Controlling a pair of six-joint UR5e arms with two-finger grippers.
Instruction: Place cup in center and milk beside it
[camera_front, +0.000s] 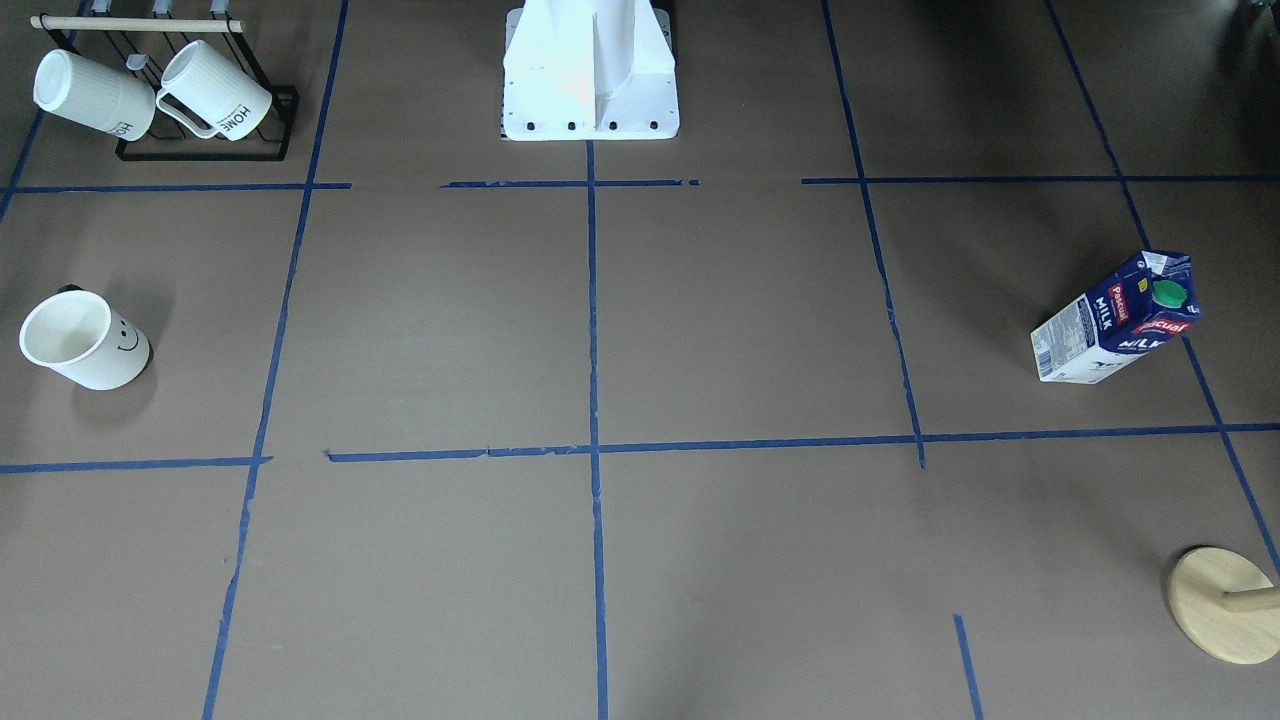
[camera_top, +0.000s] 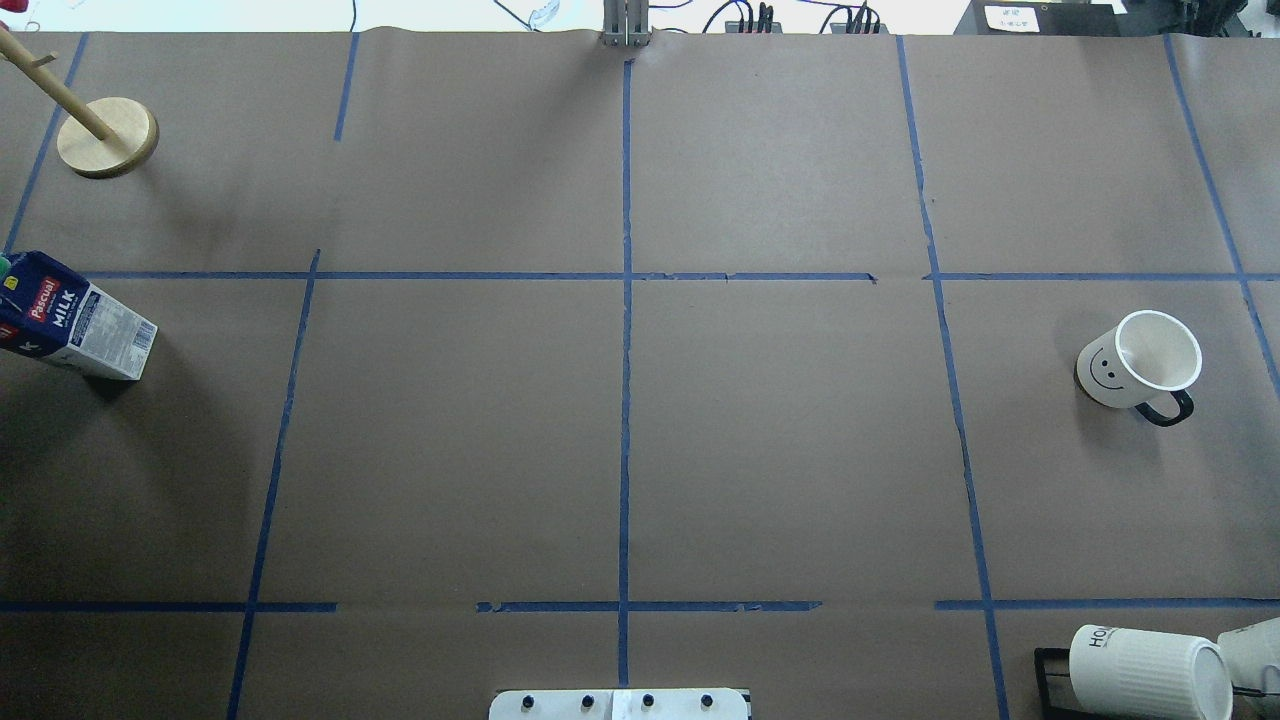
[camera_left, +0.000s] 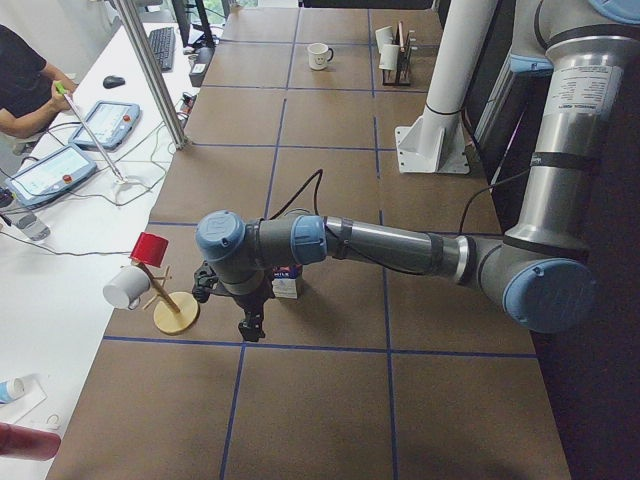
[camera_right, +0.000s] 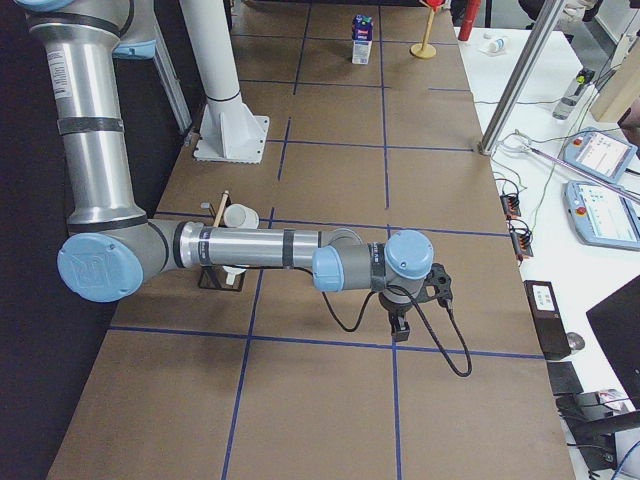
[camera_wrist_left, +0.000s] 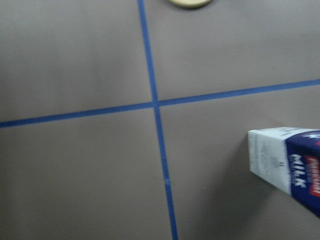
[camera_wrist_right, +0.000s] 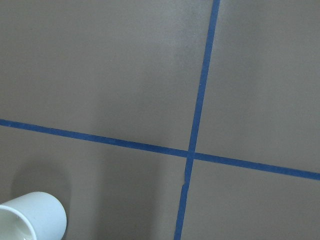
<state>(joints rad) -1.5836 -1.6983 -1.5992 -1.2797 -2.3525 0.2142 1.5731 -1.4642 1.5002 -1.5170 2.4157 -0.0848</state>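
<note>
The cup (camera_front: 85, 340), a smooth white mug with a smiley face, stands upright at the robot's right side (camera_top: 1140, 360); its rim shows at the lower left of the right wrist view (camera_wrist_right: 32, 217). The milk (camera_front: 1115, 320), a blue and white carton with a green cap, stands at the robot's left edge (camera_top: 75, 320) and at the right edge of the left wrist view (camera_wrist_left: 290, 160). The center (camera_top: 626, 276) is bare. The left gripper (camera_left: 250, 328) hangs just beside the milk (camera_left: 288, 283). The right gripper (camera_right: 398, 330) hangs over the table. I cannot tell whether either is open or shut.
A black rack (camera_front: 200, 150) with two ribbed HOME mugs stands near the robot's right corner (camera_top: 1150, 670). A wooden peg stand (camera_top: 107, 137) stands at the far left (camera_front: 1225, 605). The white robot base (camera_front: 590, 75) is at the near middle edge.
</note>
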